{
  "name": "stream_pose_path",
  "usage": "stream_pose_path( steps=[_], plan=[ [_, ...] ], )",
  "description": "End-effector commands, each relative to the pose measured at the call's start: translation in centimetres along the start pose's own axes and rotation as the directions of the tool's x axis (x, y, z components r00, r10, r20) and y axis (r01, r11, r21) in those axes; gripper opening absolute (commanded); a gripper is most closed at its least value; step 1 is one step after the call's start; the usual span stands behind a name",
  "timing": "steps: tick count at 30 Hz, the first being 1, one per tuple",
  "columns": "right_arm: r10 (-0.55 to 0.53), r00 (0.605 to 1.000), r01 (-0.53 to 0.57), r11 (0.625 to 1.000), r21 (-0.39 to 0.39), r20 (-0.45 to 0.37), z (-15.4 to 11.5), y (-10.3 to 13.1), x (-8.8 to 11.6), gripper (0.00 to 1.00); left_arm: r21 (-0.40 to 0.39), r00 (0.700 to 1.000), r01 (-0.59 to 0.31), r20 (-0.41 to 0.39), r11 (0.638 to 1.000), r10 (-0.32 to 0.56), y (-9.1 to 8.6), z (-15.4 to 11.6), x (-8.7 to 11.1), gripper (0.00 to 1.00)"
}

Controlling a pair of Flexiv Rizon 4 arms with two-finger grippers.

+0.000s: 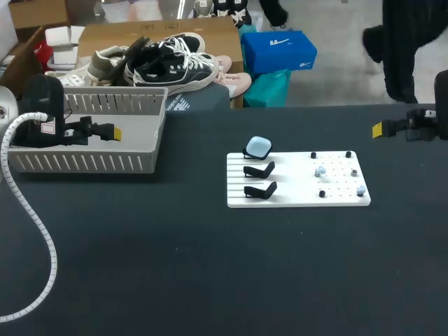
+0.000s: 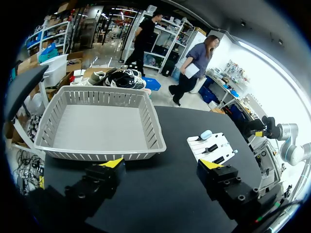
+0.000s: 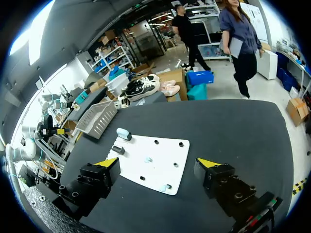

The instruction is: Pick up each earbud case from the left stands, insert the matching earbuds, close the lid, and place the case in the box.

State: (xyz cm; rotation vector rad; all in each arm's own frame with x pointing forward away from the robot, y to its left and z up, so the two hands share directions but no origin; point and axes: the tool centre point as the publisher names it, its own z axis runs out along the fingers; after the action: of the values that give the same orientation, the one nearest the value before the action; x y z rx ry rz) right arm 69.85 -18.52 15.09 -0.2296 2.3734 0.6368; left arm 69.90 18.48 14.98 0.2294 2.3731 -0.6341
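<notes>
Working from the left, you have the grey box (image 1: 91, 162) at the worktop's (image 1: 210, 273) left rear. Right of it, a white board (image 1: 294, 198) carries three black stands on its left side. Only the rear stand bears an earbud case (image 1: 258, 146) — pale blue, rounded, lid apparently closed. The two nearer stands (image 1: 260, 170) are bare.

Expect the case to be light, rigid and smooth, so it may slip or twist out of a careless pinch. Take it across its two flatter faces, low on the body and away from the lid seam, so the lid can be opened afterwards. Further right on the board, the small pale earbuds (image 1: 320, 171) sit among black pegs. They look tiny, nearly weightless and easy to flick away, so pinch them gently.

Your left gripper (image 2: 161, 164) hangs by the box with its fingers wide apart, holding and touching nothing. Your right gripper (image 3: 158, 162) is also spread and empty — at the worktop's right rear, well apart from the board.
</notes>
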Motion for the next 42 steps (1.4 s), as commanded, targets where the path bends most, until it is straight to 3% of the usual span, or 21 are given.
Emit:
stream_pose_path(
  steps=[1,24,29,36,40,42],
  plan=[
    [-0.001,1.000,0.001,1.000,-0.004,-0.001,0.1,-0.1,0.0,1.00,-0.001,1.000,0.000,-0.004,1.000,0.000,0.0,0.0,-0.1,1.00],
    [-0.001,1.000,0.001,1.000,-0.004,-0.001,0.1,-0.1,0.0,1.00,-0.001,1.000,0.000,-0.004,1.000,0.000,0.0,0.0,-0.1,1.00],
    [-0.001,1.000,0.001,1.000,-0.004,-0.001,0.1,-0.1,0.0,1.00,0.025,0.987,-0.158,-0.024,0.987,0.159,-0.7,0.6,-0.4,1.00],
    [-0.001,1.000,0.001,1.000,-0.004,-0.001,0.1,-0.1,0.0,1.00,0.162,0.923,-0.382,0.011,0.910,0.385,-2.3,1.3,-2.2,1.00],
    [-0.001,1.000,0.001,1.000,-0.004,-0.001,0.1,-0.1,0.0,1.00,0.228,0.855,-0.514,0.049,0.827,0.517,-3.4,2.3,-3.5,1.00],
    [-0.001,1.000,0.001,1.000,-0.004,-0.001,0.1,-0.1,0.0,1.00,0.208,0.805,-0.587,0.043,0.782,0.592,-4.0,3.2,-4.1,1.00]
  ],
)
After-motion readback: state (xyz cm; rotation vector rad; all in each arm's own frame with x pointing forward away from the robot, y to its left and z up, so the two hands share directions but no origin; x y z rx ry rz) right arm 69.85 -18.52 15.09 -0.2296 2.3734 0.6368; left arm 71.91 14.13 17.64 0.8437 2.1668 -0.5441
